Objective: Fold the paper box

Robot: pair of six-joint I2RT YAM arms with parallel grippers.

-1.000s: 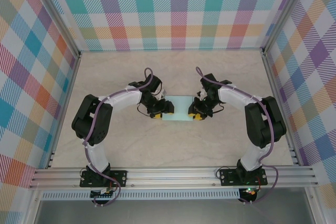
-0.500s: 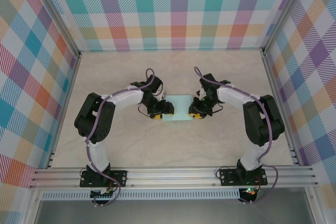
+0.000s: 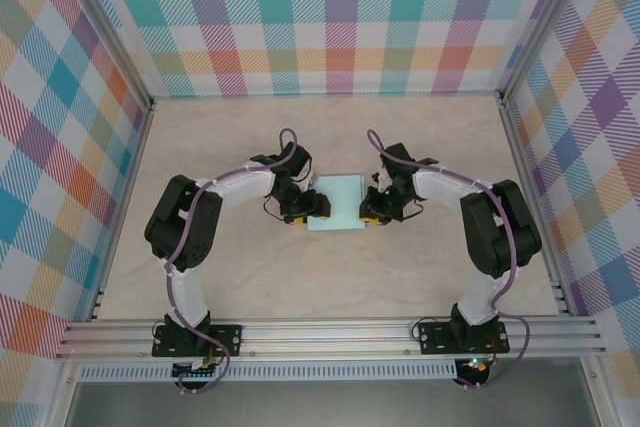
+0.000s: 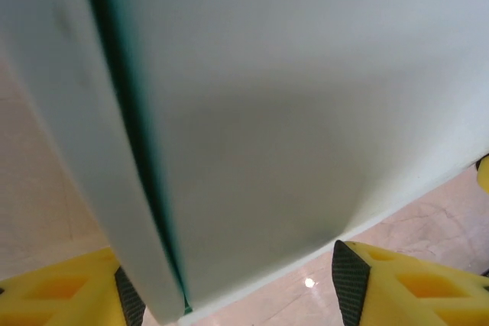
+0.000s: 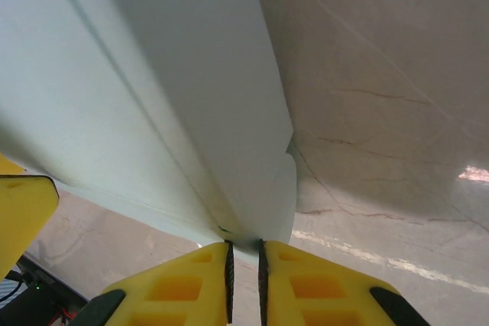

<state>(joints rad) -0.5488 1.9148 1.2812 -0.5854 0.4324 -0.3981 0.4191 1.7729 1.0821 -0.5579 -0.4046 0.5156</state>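
1. The paper box (image 3: pixel 336 204) lies mid-table between the two arms, its pale mint card raised off the marbled table (image 3: pixel 250 277) at the ends rather than lying flat.
2. The left gripper (image 3: pixel 314 205) meets the box's left end. Its yellow fingers (image 4: pixel 61 292) stand wide apart with the card between them, probably to steady that end while the other is worked. Whether the pads actually press on the card cannot be told.
3. The right gripper (image 3: pixel 368 209) is at the opposite end. Its fingers (image 5: pixel 183 288) are drawn to a thin slit, and a corner of a card flap runs down into that slit (it reads as a pinch on a single layer).
4. Judged from this, the step in hand is forming a side: a dark seam between flap and panel shows the box is partly folded, not closed.
5. Thin card creases easily, so a hard pull could buckle the panel.
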